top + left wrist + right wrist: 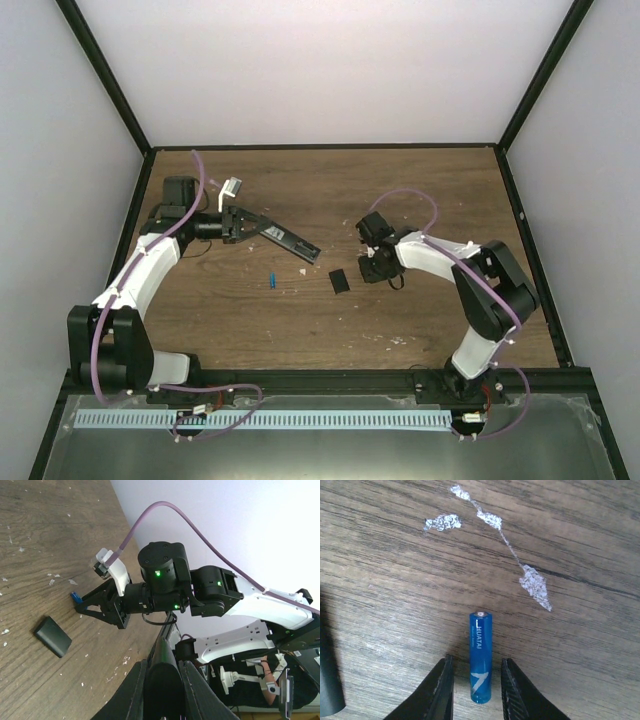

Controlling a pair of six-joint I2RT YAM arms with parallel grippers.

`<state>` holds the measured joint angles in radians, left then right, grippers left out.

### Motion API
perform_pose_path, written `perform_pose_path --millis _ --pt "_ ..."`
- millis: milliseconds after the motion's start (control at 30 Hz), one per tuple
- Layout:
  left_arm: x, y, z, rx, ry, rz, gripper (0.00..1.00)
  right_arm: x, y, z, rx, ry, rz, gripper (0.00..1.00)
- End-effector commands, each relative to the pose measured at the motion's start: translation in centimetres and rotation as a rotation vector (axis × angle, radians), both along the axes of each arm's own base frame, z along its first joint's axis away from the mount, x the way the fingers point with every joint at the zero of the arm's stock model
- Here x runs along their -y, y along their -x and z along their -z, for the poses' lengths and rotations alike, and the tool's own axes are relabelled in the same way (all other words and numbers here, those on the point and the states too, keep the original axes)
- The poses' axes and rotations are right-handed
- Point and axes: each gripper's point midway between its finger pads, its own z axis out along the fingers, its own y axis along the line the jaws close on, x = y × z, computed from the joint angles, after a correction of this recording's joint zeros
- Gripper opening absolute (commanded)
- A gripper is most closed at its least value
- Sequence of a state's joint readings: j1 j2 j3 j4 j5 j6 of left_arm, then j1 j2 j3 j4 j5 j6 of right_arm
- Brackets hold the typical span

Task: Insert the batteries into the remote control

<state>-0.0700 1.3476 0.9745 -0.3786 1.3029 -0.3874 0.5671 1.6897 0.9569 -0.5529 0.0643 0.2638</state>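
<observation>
Pickup in hand: my right end effector (476, 682), released, straddles a battery (480, 655) on the surface (570, 540), my left end effector (240, 225) grasps the remote control (290, 240) at ten o'clock; next, I judge, a centred close.

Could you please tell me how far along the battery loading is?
Done: the cover is off, lying on the table. In hand: the left gripper clamps the remote; the right gripper straddles one battery, jaws open. Left: loading it and the other battery.
</observation>
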Motion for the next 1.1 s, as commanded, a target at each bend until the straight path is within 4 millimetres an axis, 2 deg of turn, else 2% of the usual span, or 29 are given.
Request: perform_pose_path --millis 0,367,733,1067 --pt "-0.1 -0.3 -0.9 0.043 0.004 0.005 0.0 -0.1 0.6 0.0 -0.067 0.031 -0.022 0.24" --pt "-0.2 -0.2 -0.9 0.043 0.005 0.004 0.0 -1.0 -0.3 0.5 -0.138 0.052 -0.059 0.24" --pt "-0.2 -0.3 -0.8 0.038 0.008 0.005 0.0 0.3 -0.8 1.2 -0.16 0.096 -0.067 0.19" --pt "-0.2 -0.3 -0.9 0.037 0.01 0.006 0.0 0.4 -0.9 1.0 -0.159 0.087 -0.085 0.04"
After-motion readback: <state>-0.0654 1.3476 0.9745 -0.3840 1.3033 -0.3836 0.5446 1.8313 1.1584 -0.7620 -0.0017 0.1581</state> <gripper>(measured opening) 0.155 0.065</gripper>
